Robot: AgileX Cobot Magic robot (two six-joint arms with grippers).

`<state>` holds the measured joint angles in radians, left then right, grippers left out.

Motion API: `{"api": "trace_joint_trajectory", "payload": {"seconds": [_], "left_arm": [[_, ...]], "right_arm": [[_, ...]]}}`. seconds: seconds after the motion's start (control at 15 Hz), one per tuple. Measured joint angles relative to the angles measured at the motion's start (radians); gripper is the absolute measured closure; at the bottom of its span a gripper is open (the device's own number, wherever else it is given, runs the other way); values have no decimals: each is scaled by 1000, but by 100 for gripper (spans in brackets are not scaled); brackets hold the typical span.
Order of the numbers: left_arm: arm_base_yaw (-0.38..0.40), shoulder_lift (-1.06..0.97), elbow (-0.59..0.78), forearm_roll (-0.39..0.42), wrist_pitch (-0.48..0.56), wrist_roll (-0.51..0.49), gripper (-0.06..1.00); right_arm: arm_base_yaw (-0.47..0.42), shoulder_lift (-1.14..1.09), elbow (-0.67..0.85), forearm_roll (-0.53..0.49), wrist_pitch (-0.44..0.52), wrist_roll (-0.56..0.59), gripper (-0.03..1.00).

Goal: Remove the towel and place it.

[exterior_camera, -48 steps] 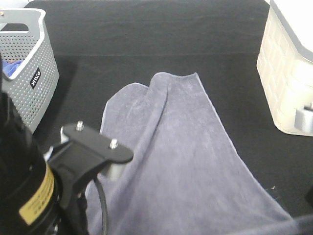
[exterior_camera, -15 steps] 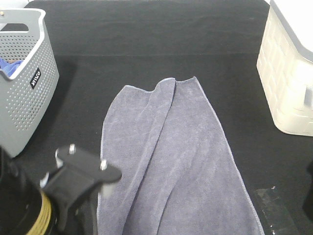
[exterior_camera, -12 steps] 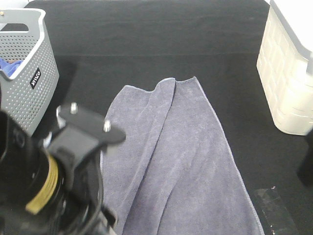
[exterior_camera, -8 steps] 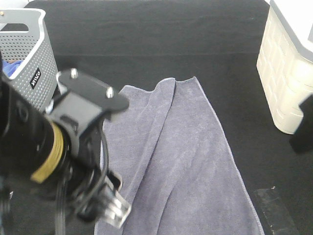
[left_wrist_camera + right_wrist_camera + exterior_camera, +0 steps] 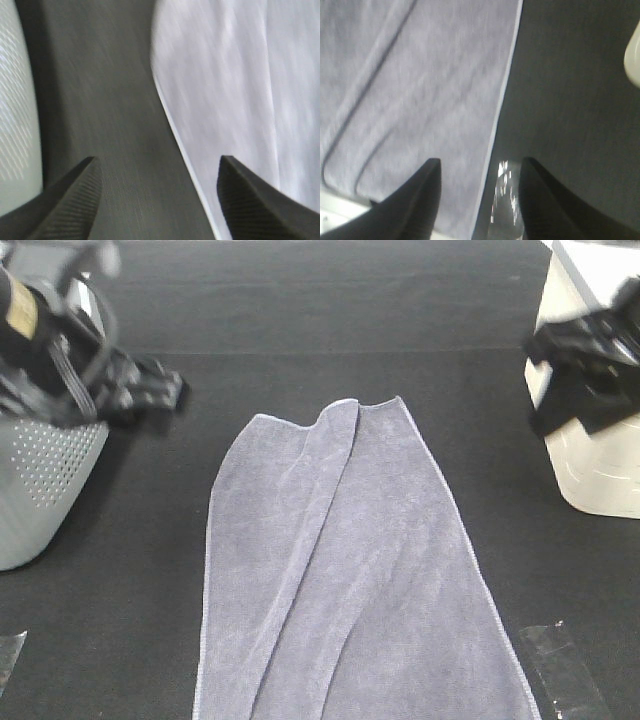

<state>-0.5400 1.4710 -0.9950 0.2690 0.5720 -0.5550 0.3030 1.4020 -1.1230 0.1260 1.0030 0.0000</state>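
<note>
The grey-lavender towel lies spread on the black table, with a long fold running down its left half and its near end off the lower edge of the view. My left gripper hangs above the table, left of the towel and in front of the grey basket. In the left wrist view the gripper is open and empty over the bare table beside the towel's hem. My right gripper is at the far right. In the right wrist view it is open and empty over the towel's right hem.
A grey perforated basket stands at the left edge. A cream ribbed container stands at the right edge. Clear tape patches lie on the black table at the lower right and lower left.
The left arm has swung from the lower left foreground up to the back left by the basket. The right arm has risen into view at the right. The towel has not moved in the last second.
</note>
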Motion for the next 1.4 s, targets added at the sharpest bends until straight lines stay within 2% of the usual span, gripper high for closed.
{"api": "trace_joint_trajectory", "payload": {"seconds": [0.2,0.27,0.4,0.6,0.93,1.4], "left_arm": [[107,74,-9,-33,-166,58,32],[107,74,-9,-33,-166,58,32],[137,169,-51,-34,-219,79,32],[140,330,-182,-34,-232,108,33],[140,530,-367,-35,-233,111,33],[140,565,-395,-36,-235,132,33]], "right_arm": [[0,154,-160,-10,-29,-14,53],[0,154,-160,-10,-29,-14,53],[0,262,-275,-51,-38,-16,53],[0,407,-447,-98,-48,-17,53],[0,685,-689,-104,-85,-17,53],[-4,1039,-1014,-126,-93,-17,53]]}}
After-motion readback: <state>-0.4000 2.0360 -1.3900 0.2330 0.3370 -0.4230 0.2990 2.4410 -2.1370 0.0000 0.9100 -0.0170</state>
